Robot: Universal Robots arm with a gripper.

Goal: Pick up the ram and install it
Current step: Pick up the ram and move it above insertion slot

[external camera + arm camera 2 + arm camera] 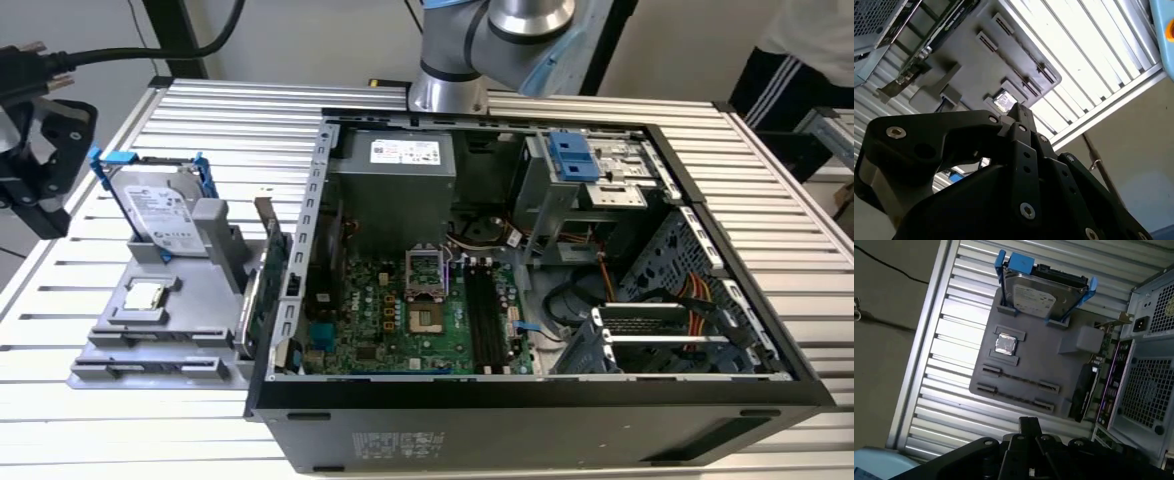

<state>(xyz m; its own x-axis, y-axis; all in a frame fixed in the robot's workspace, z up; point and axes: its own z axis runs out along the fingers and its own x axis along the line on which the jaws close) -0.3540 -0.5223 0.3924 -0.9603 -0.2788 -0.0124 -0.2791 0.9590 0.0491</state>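
The ram is in view. My gripper (40, 212) hangs at the exterior view's left, beside the grey parts holder (200, 345) and level with the hard drive. Its black fingertips (1021, 114) meet in a single tip (1029, 424) in both wrist views, shut, with nothing seen between them. The holder's long narrow grooves (1019, 381) each hold a thin dark ram stick. The open computer case (534, 400) lies on the table with its motherboard (414, 320) and long black memory slots (483, 320) exposed. Whether a stick sits in those slots, I cannot tell.
On the holder stand a silver hard drive in a blue frame (158, 205) and a small square chip (144, 295). A green card with a metal bracket (274, 270) stands between holder and case. The arm's base (454, 60) is behind the case. A person stands at the far right (801, 60).
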